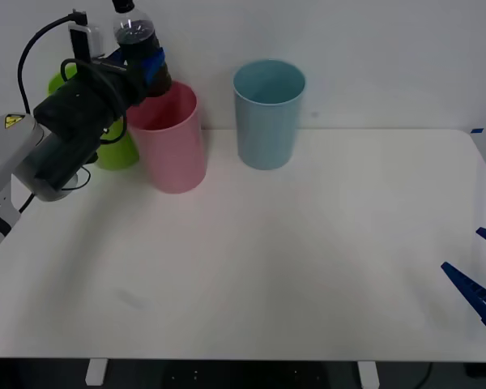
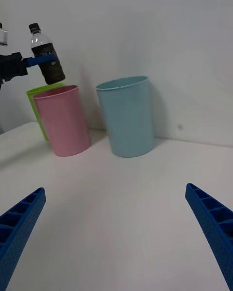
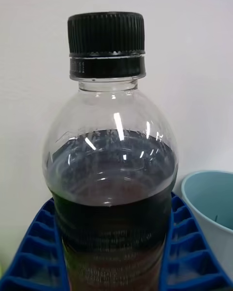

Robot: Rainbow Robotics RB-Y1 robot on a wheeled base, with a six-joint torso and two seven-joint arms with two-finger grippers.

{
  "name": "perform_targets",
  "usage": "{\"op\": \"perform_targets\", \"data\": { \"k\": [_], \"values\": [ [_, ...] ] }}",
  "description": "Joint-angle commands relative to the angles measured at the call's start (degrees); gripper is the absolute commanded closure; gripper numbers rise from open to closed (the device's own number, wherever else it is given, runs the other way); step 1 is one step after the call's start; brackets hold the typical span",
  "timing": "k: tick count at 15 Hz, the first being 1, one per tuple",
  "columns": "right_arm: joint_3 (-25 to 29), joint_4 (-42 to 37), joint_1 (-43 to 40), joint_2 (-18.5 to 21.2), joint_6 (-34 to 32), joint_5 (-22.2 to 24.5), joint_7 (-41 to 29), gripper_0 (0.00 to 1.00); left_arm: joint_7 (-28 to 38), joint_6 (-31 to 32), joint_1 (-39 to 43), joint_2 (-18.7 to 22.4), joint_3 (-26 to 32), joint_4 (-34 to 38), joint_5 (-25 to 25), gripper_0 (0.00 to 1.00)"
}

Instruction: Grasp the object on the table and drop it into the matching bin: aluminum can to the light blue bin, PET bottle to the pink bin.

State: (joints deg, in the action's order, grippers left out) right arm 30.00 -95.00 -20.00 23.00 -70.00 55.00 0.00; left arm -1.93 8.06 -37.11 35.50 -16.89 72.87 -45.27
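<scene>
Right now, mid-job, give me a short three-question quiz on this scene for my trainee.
1. True or false: the PET bottle stands on the table.
2. The left tool holds the bottle above which bin? A) the light blue bin B) the pink bin C) the lime green bin
3. Fill in: the right tool, held above the table's right edge, is ____.

Key:
1. False. The left tool's blue fingers grip its body and it hangs in the air, upright, black cap on.
2. B, over the pink bin's opening.
3. Open, holding nothing.
</scene>
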Motion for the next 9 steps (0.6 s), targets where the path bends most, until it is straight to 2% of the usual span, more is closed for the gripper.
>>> {"op": "perform_targets", "data": {
  "k": [1, 6, 9],
  "values": [
    [0.0, 0.0, 0.0, 0.0, 0.0, 0.0, 0.0, 0.0, 0.0, 0.11, 0.19, 0.88, 0.01, -0.01, 1.06, 0.0],
    [0.0, 0.0, 0.0, 0.0, 0.0, 0.0, 0.0, 0.0, 0.0, 1.34, 1.25, 1.94, 0.01, 0.34, 2.82, 0.0],
    [0.0, 0.0, 0.0, 0.0, 0.0, 0.0, 0.0, 0.0, 0.26, 1.43, 4.5, 3.61, 1.07, 3.5, 4.4, 0.0]
  ]
}}
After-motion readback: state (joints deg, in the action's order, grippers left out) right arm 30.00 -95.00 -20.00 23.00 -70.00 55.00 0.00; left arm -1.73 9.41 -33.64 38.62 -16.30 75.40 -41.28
